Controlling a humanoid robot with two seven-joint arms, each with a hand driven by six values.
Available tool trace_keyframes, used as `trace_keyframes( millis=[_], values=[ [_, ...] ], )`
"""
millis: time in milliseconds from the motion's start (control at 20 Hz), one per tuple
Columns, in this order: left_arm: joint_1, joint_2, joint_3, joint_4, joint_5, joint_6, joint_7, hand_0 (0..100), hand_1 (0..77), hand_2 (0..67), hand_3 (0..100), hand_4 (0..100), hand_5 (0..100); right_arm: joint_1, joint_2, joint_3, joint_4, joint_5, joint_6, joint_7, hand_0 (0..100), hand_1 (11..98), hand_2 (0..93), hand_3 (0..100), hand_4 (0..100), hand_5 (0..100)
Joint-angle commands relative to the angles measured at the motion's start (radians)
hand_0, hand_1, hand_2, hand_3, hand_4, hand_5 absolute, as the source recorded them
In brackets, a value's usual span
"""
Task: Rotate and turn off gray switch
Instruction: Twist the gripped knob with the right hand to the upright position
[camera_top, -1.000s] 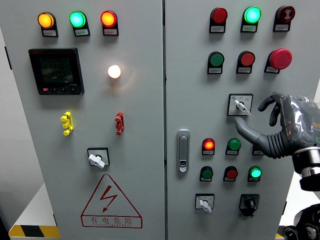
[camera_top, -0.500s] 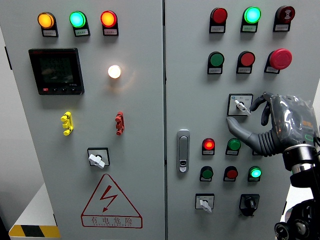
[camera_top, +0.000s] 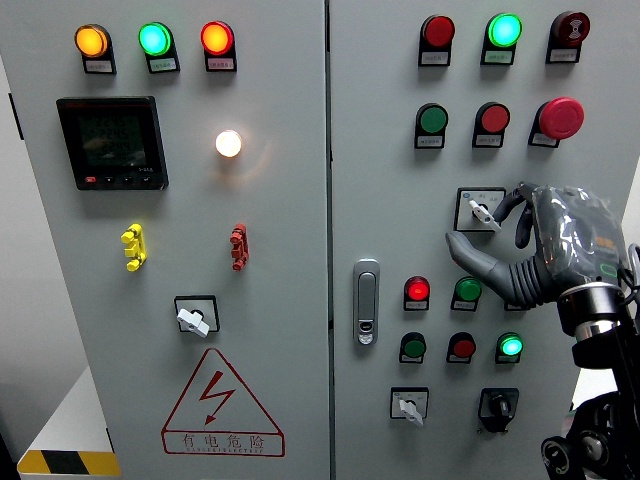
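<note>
Right hand (camera_top: 540, 245) comes up from the lower right, thumb stretched left and fingers curled loosely, gripping nothing, with the gray switch (camera_top: 481, 211) right at its fingertips (camera_top: 508, 208), upper left.

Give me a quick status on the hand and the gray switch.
Right hand open, fingers at the gray switch, no grip yet. Switch knob unobstructed. Left hand out of view.

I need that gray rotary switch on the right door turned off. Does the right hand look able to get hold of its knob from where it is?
Probably yes. The right hand is right beside the gray switch, fingers spread toward its knob, thumb below it. Nothing lies between them; no grasp shows yet.
</note>
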Motion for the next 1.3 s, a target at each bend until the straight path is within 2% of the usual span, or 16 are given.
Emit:
trace_keyframes(
  millis=[0, 450, 850, 1250],
  values=[
    [0.0, 0.0, 0.0, 0.0, 0.001, 0.0, -0.001, 0, 0.0, 12.9, 18, 9, 12, 0.0, 0.0, 0.0, 0.001, 0.0, -0.001, 0.0, 0, 35.8, 61.0, 91, 94, 100],
    [0.0, 0.0, 0.0, 0.0, 0.0, 0.0, -0.001, 0, 0.0, 12.9, 18, 9, 12, 0.003, 0.0, 0.0, -0.005, -0.002, 0.0, 0.0, 0, 35.9, 63.9, 92, 94, 100],
    [0.0, 0.0, 0.0, 0.0, 0.001, 0.0, -0.001, 0, 0.0, 12.9, 18, 9, 12, 0.025, 0.0, -0.002, -0.029, -0.005, 0.0, -0.022, 0, 35.4, 65.3, 92, 94, 100],
    [0.0, 0.0, 0.0, 0.0, 0.0, 0.0, 0.001, 0, 0.0, 12.9, 18, 9, 12, 0.031, 0.0, -0.002, -0.035, -0.006, 0.0, -0.023, 0, 33.2, 66.2, 92, 94, 100]
  ],
)
